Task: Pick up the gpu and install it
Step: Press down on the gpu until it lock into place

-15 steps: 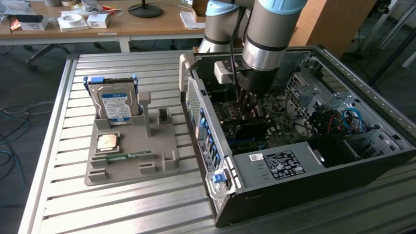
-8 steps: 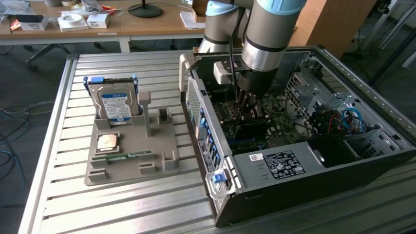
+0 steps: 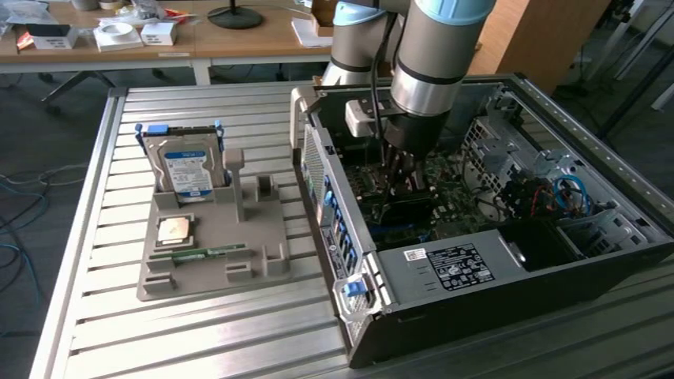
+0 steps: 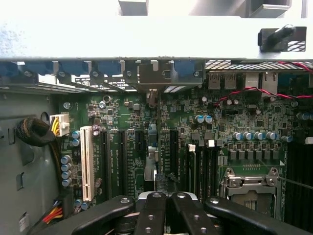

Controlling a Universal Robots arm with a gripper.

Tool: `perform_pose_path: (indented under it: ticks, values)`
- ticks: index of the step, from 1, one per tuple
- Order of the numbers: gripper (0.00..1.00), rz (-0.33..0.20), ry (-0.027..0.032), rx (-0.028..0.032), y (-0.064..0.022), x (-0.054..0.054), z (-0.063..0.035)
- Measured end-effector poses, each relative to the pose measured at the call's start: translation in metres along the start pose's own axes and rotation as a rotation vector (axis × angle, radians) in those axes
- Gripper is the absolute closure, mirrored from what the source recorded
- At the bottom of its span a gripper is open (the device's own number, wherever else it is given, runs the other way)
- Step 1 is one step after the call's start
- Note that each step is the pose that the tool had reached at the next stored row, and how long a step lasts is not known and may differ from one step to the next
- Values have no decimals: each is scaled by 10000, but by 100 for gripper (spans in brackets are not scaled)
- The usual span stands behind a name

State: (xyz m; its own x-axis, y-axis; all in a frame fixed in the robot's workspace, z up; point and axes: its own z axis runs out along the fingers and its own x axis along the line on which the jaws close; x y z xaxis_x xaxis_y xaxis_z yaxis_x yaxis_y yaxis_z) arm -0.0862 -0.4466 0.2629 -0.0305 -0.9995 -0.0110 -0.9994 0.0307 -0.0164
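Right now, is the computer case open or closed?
Open: the case has no cover on top, and the green board inside is visible.

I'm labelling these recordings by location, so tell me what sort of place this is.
Probably a workshop or robotics lab: a slotted metal table carries an opened computer case, a robot arm reaches inside it, and a wooden desk behind holds small boxes.

Showing a wooden desk (image 3: pixel 279 38) on white legs at the exterior view's upper left, a brown wooden panel (image 3: pixel 542 39) farther right and dark floor (image 3: pixel 31 118), and catching pale light on a slatted metal table (image 3: pixel 116 316).
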Motion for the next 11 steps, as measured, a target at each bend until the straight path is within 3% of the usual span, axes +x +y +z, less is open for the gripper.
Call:
perform_pose_path:
  ticks: [11]
  values:
    - [89, -1, -3, 4, 8, 0, 5]
